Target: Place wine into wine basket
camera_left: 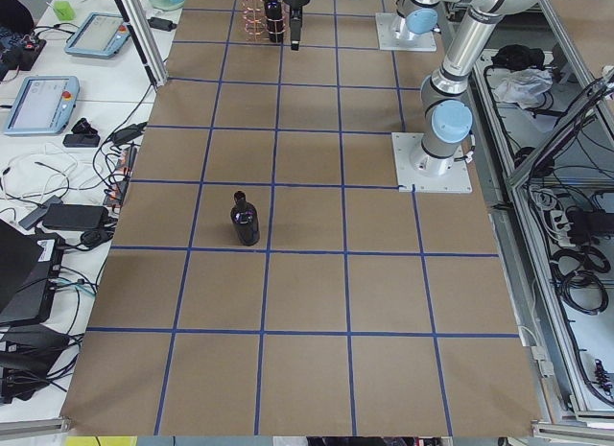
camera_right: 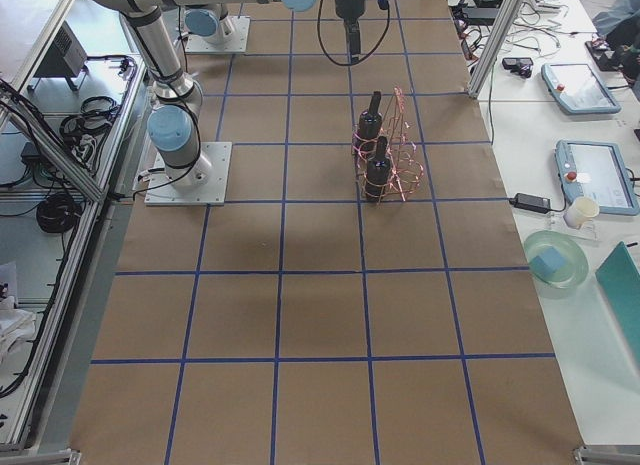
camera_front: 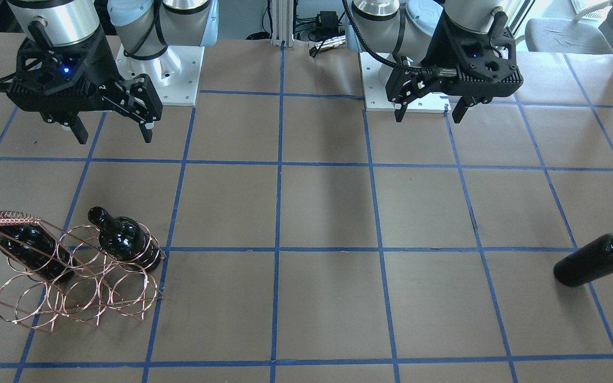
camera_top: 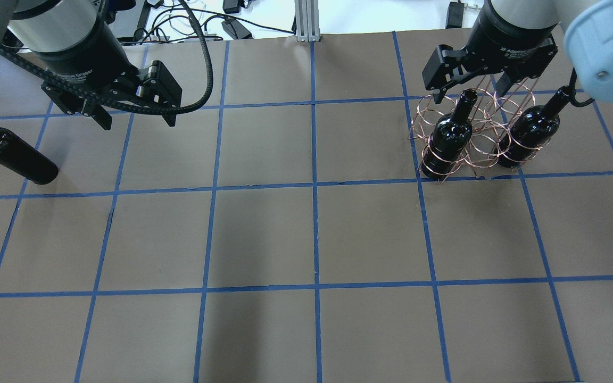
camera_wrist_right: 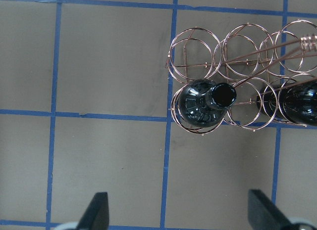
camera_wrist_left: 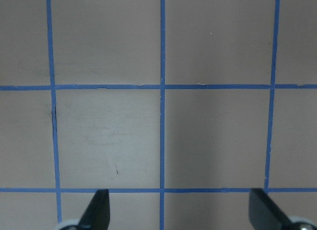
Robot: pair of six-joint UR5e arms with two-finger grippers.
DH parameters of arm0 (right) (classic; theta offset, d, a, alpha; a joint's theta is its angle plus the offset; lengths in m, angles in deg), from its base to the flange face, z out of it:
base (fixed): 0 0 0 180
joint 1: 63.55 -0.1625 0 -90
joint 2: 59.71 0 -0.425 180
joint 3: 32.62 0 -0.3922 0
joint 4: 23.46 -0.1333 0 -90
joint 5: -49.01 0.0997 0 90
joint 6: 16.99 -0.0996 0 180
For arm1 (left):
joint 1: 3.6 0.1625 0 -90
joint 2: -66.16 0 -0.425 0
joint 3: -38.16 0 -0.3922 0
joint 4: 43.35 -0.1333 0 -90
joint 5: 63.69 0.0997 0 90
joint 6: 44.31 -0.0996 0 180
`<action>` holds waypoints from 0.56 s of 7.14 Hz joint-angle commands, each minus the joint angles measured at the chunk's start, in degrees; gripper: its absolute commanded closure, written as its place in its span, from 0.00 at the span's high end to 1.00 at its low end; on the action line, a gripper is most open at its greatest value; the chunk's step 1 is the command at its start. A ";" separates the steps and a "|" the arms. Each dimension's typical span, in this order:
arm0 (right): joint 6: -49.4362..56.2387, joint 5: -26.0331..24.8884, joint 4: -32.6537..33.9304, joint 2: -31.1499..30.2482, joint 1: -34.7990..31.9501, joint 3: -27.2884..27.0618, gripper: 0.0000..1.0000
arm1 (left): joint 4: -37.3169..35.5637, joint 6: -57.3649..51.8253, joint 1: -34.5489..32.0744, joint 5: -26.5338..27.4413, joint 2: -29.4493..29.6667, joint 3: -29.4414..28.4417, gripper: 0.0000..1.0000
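Observation:
One wine bottle, glossy black, stands upright and alone on the table near the robot's left edge; it also shows in the overhead view and the left side view. The copper wire wine basket stands on the robot's right side and holds two more bottles in its row nearer the robot. My left gripper is open and empty above bare table, beside the lone bottle. My right gripper is open and empty, high over the basket; one bottle mouth shows below it.
The table is brown with a blue tape grid. The basket's woven handle rises at its outer end. The two arm bases sit on the robot's side of the table. Tablets and cables lie on side benches.

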 commanded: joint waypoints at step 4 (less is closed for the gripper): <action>0.00 0.00 -0.08 0.03 0.00 0.00 1.00 | -0.81 -1.89 2.47 0.06 -0.04 0.71 1.00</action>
